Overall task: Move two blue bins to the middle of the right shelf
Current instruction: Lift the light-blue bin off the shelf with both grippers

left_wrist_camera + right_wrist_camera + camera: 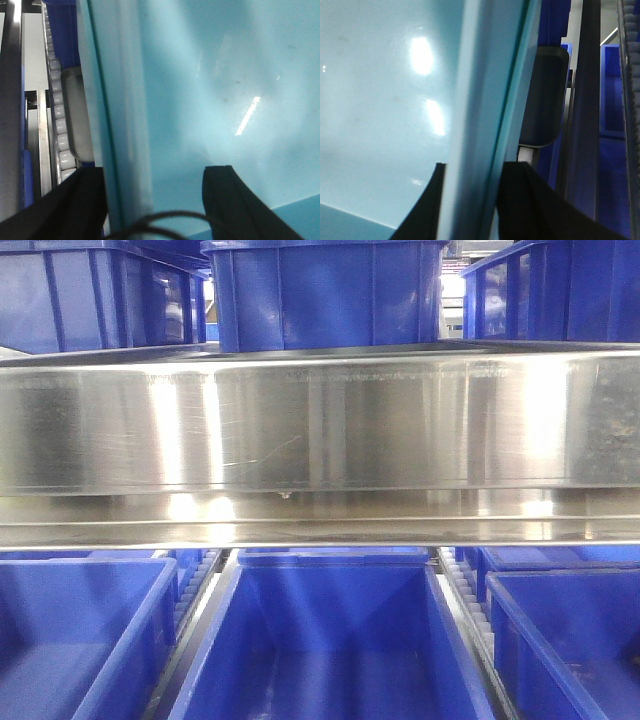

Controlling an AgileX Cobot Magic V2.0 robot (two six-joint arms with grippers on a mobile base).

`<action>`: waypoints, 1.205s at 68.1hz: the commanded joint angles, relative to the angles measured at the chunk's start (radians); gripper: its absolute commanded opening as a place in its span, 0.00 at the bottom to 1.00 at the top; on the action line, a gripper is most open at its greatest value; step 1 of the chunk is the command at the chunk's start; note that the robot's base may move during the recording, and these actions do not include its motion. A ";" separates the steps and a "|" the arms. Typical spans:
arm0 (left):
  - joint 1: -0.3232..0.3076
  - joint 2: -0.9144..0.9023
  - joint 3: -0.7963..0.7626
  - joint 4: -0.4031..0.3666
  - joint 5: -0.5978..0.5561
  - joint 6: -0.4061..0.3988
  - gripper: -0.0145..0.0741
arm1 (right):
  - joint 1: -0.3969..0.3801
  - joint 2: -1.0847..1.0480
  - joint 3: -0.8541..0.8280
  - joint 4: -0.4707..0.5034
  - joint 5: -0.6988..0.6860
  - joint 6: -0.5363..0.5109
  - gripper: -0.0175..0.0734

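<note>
A pale light-blue bin (225,75) fills the left wrist view, seen from above into its smooth inside. My left gripper (152,172) stands astride its left wall: one finger (82,200) is against the outside and the other (225,200) is inside, apart from the rim, so it is open. A light-blue bin (380,100) also fills the right wrist view. My right gripper (472,167) is shut on its right wall and rim. I cannot tell whether both views show one bin or two. Neither bin nor gripper shows in the front view.
A steel shelf beam (320,420) crosses the front view close ahead. Dark blue bins stand above it (330,290) and below it (330,640). A roller rail (60,125) and a grey rounded part (77,110) lie left of the bin; a dark upright (585,125) stands to its right.
</note>
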 commanded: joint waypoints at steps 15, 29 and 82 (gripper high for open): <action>-0.004 -0.029 -0.020 -0.052 -0.064 0.048 0.04 | -0.001 -0.011 -0.011 0.004 -0.073 -0.018 0.02; -0.004 -0.029 -0.020 -0.052 -0.064 0.048 0.04 | -0.001 -0.011 -0.011 0.004 -0.073 -0.018 0.02; -0.004 -0.029 -0.020 -0.052 -0.064 0.048 0.04 | -0.001 -0.011 -0.011 0.004 -0.073 -0.018 0.02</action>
